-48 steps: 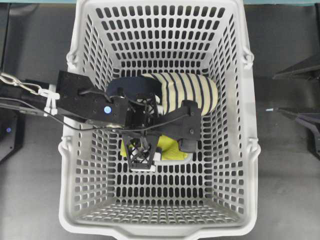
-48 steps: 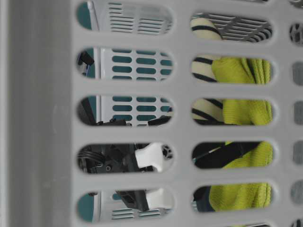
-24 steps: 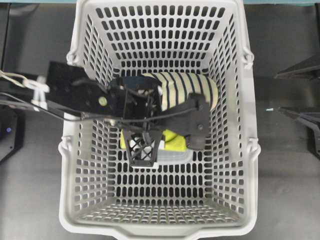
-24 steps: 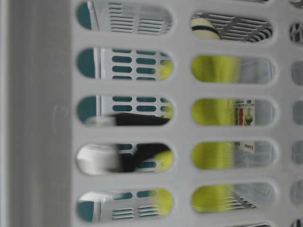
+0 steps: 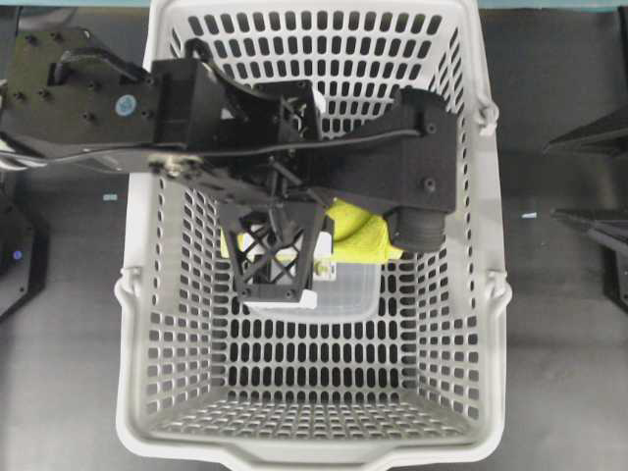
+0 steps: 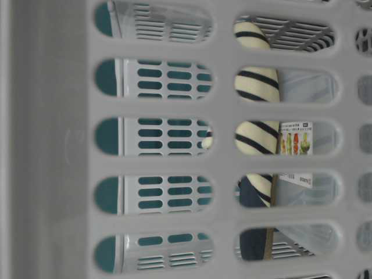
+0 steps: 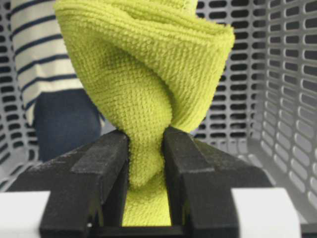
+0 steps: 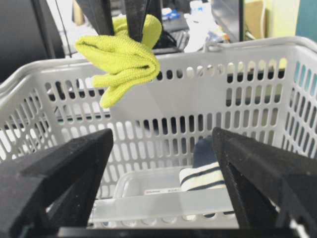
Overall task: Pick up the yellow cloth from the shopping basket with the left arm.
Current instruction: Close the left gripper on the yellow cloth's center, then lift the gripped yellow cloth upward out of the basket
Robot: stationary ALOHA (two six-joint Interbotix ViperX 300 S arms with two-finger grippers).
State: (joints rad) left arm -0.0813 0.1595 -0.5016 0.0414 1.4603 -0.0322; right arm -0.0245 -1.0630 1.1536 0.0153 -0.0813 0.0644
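My left gripper is shut on the yellow cloth, which is pinched into a narrow neck between the two black jaws and bunches out beyond them. From overhead the left arm spans the far half of the shopping basket, and the cloth shows under its lattice finger. In the right wrist view the cloth hangs above the basket rim, touching nothing below. My right gripper stands open outside the basket's right side, with nothing between its fingers.
A cream-and-navy striped slipper and a clear plastic container lie on the basket floor. Through the wall slots at table level the slipper and the container's label show. The container lies under the raised gripper.
The left gripper closed on the cloth and rose with it, clear of the basket floor. The cloth has left the table-level view, uncovering the container and slipper. The right arm stayed still.
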